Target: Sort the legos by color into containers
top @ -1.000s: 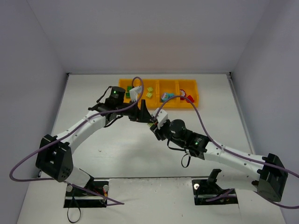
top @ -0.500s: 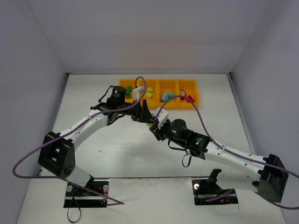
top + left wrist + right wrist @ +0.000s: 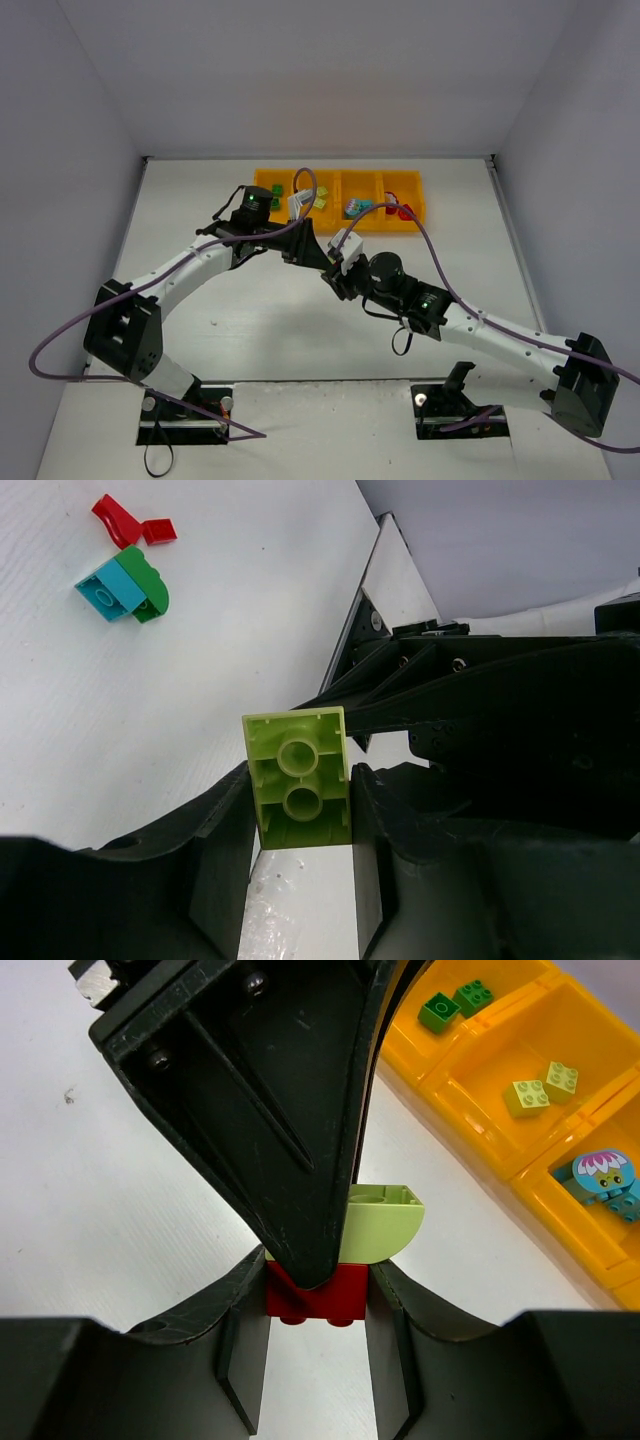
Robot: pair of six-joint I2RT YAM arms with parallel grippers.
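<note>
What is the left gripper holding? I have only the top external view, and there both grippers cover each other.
Observer: The left gripper is shut on a lime piece.
Operator: And the right gripper?
Observer: The right gripper is shut on a red brick; the lime piece sits on top of it.
Operator: Are any loose legos on the table?
Observer: Yes, a red piece, and a teal-blue brick joined to a dark green rounded piece, lie on the table.
</note>
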